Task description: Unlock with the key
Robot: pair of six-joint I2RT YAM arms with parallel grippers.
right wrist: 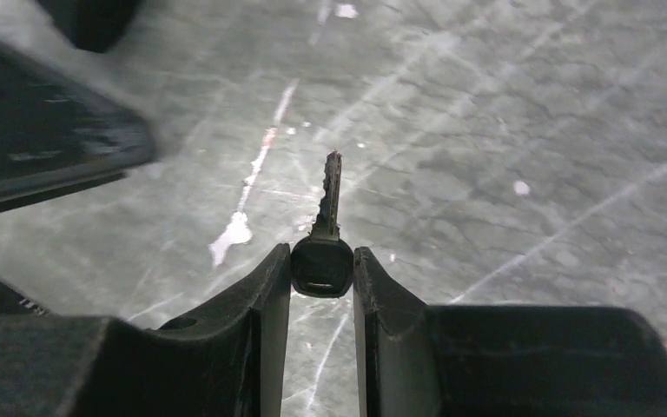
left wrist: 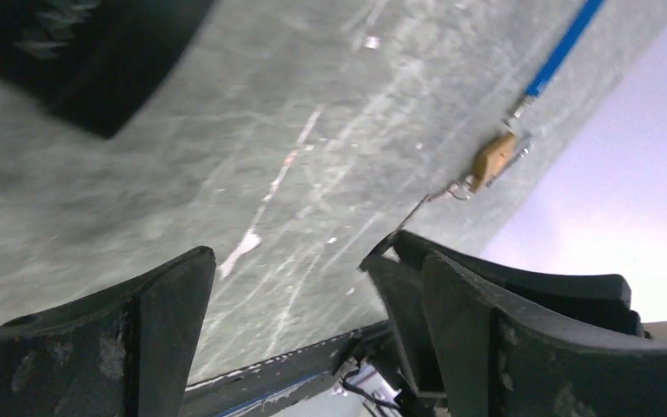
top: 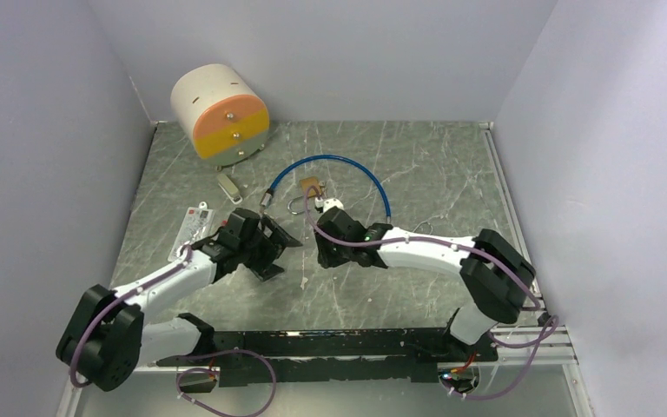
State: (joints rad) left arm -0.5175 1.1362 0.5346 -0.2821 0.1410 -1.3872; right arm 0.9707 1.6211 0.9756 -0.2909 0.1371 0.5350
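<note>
Key (right wrist: 329, 195) sits pinched by its black head between the fingers of the right gripper (right wrist: 322, 258), blade pointing forward over the bare table (top: 417, 174), near the brass padlock (top: 311, 186) but not yet at it. The left gripper (left wrist: 291, 261) stands wide apart with nothing in it, off to the side of the lock. The main risk, as I judge it, is that the padlock lies loose on the table: a push from the blade could slide or spin it instead of entering the keyhole, unless the free gripper steadies it first. The grip is also only on the key's small head, so a slightly off-line approach could twist the key between the fingers or knock it out. Counted: one key, one padlock, one blue cable, two grippers, one round cream and orange box (top: 220, 111), one white card (top: 189, 230), one small pale tag (top: 228, 186).
</note>
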